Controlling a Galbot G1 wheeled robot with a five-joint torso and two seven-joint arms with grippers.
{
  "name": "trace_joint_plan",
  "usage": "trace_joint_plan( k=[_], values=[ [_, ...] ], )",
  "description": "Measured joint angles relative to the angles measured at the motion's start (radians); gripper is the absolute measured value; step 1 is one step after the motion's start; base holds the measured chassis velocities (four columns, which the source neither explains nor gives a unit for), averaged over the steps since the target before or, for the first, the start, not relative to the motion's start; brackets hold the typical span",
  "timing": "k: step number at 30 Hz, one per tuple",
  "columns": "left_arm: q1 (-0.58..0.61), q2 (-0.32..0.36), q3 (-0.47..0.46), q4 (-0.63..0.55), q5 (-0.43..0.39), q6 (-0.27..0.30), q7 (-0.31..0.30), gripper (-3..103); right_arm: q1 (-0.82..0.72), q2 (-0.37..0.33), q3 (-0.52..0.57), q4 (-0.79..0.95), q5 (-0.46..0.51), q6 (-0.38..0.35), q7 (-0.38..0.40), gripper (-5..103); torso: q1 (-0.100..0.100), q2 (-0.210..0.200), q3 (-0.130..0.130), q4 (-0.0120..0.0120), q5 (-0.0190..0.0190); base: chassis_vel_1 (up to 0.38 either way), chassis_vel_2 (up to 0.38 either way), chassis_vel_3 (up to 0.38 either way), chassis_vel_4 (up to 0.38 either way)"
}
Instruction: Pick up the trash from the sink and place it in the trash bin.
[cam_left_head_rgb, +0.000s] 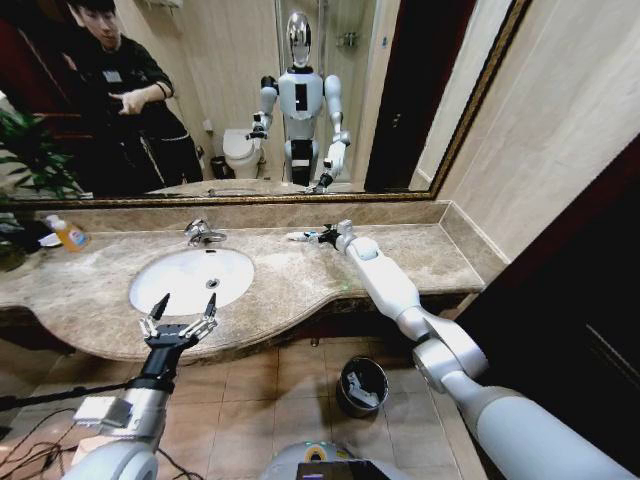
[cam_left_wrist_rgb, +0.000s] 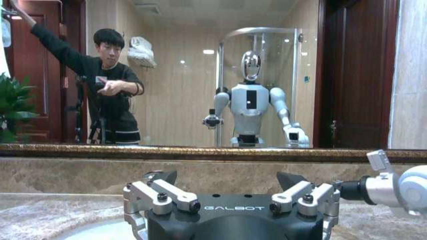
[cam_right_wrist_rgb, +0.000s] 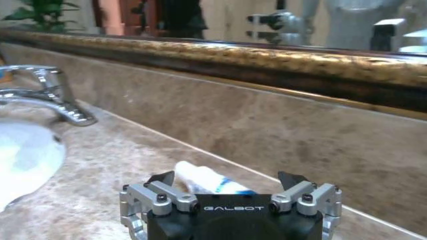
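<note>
Our right gripper (cam_left_head_rgb: 322, 237) reaches far out over the marble counter (cam_left_head_rgb: 420, 255), close to the back wall and to the right of the tap (cam_left_head_rgb: 203, 233). Its fingers are spread wide and grip nothing, and a small white-and-blue tube (cam_right_wrist_rgb: 210, 181) lies flat on the counter just ahead, between the fingertips. Our left gripper (cam_left_head_rgb: 180, 306) hovers at the near edge of the sink (cam_left_head_rgb: 190, 278), fingers spread wide as well and holding nothing. The trash bin (cam_left_head_rgb: 362, 385) stands on the tiled floor below the counter, between our two arms, with some white litter already inside.
</note>
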Motion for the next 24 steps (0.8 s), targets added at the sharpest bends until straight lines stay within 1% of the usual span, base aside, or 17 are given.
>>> trace_joint_plan(
  k=[3,4,6,9,12,18,24],
  values=[
    [0.0,0.0,0.0,0.0,0.0,0.0,0.0,100,0.004,0.016,-0.006,-0.023,-0.019,0.01,-0.009,100,0.0,0.0,0.0,-0.0002,0.0003,0.0,0.0,0.0,0.0],
    [0.0,0.0,0.0,0.0,0.0,0.0,0.0,100,0.01,0.031,-0.007,-0.043,-0.027,0.018,-0.005,100,0.0,0.0,0.0,-0.0003,0.0003,0.0,0.0,0.0,0.0],
    [0.0,0.0,0.0,0.0,0.0,0.0,0.0,100,0.013,0.037,-0.007,-0.055,-0.031,0.022,-0.002,100,0.0,0.0,0.0,-0.0003,0.0003,0.0,0.0,0.0,0.0],
    [0.0,0.0,0.0,0.0,0.0,0.0,0.0,100,0.036,0.069,0.012,-0.119,-0.062,0.045,0.008,100,0.0,0.0,0.0,-0.0001,0.0002,0.0,0.0,0.0,0.0],
    [0.0,0.0,0.0,0.0,0.0,0.0,0.0,100,0.05,0.081,0.02,-0.146,-0.071,0.05,0.015,100,0.0,0.0,0.0,-0.0001,0.0002,0.0,0.0,0.0,0.0],
    [0.0,0.0,0.0,0.0,0.0,0.0,0.0,100,0.066,0.086,0.022,-0.17,-0.082,0.047,0.02,100,0.0,0.0,0.0,-0.0002,0.0002,0.0,0.0,0.0,0.0],
    [0.0,0.0,0.0,0.0,0.0,0.0,0.0,100,0.066,0.081,0.018,-0.179,-0.115,0.03,0.016,100,0.0,0.0,0.0,-0.0002,0.0004,0.0,0.0,0.0,0.0]
  ],
)
